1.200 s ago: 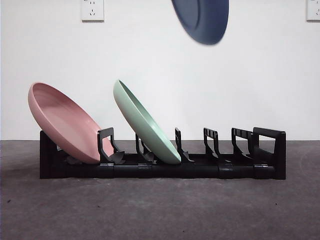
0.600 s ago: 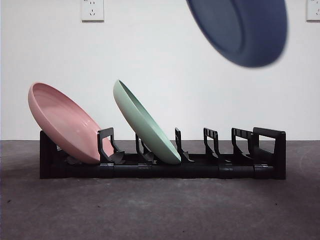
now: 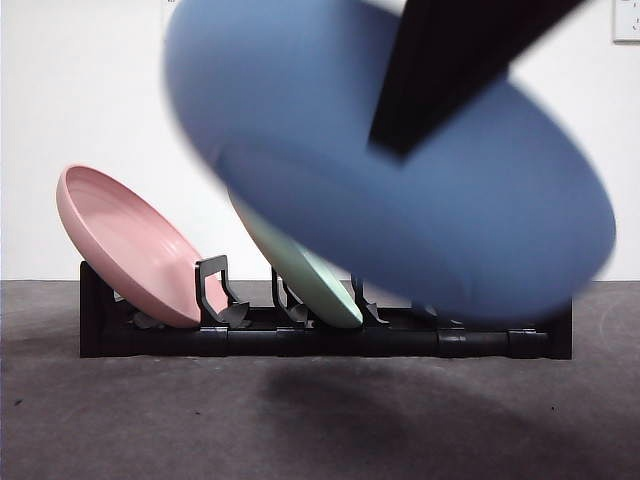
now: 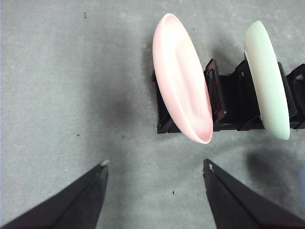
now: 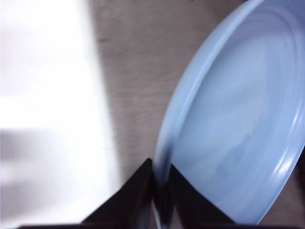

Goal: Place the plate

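A blue plate hangs large and blurred in the air in front of the black dish rack, hiding the rack's right slots. My right gripper is shut on the blue plate at its rim, and its dark arm comes down from the top right. A pink plate leans in the rack's leftmost slot. A green plate leans in a slot further right, partly hidden. My left gripper hovers open above the table near the pink plate.
The grey table stretches in front of the rack, with the blue plate's shadow on it. A white wall stands behind. The green plate and the rack also show in the left wrist view.
The blue plate has come down from the top right towards the camera and left, now far larger and covering the rack's right half. The rack's plates have not moved.
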Controlling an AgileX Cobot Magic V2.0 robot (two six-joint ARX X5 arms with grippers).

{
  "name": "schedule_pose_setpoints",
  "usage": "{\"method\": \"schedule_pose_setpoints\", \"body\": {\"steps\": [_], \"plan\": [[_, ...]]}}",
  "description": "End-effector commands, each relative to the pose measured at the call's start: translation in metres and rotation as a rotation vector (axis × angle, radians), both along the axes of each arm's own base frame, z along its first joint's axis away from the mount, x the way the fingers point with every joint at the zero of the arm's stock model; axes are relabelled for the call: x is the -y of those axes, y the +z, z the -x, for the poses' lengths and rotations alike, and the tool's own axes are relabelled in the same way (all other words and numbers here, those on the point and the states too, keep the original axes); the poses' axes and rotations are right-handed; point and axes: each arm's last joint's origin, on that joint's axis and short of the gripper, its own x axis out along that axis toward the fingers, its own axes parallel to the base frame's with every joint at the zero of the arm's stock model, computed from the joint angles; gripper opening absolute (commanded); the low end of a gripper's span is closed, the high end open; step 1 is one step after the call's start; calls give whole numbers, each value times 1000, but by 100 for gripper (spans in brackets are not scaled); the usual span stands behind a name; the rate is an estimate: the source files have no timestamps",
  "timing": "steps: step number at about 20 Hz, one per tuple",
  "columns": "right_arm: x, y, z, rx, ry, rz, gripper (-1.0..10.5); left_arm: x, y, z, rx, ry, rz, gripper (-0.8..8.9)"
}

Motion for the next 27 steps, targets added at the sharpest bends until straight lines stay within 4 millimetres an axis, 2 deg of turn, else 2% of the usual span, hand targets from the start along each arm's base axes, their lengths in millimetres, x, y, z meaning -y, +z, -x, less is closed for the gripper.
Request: {"method": "schedule_pose_setpoints", "body": {"steps": [1, 5, 10, 14, 22, 26, 27], "plan": [[-13, -9, 2, -21, 34, 35, 14, 0, 6, -3, 20, -8, 0, 317], [-25, -23, -12, -93, 42, 66, 15, 0, 5, -4, 15, -8, -1, 317], [-34, -30, -46, -191, -18, -11, 15, 0, 5, -4, 15, -8, -1, 317], [-39, -43, -63, -278, -39, -18, 15, 0, 5, -4, 15, -9, -1, 317], [-50, -78, -71, -338, -69, 112, 15, 0, 5, -4, 15, -9, -1, 317], [-50, -80, -71, -352, -104, 114, 23, 0, 5, -4, 15, -9, -1, 317], [-50, -80, -71, -356, -113, 111, 64, 0, 5, -4, 15, -9, -1, 317]]}}
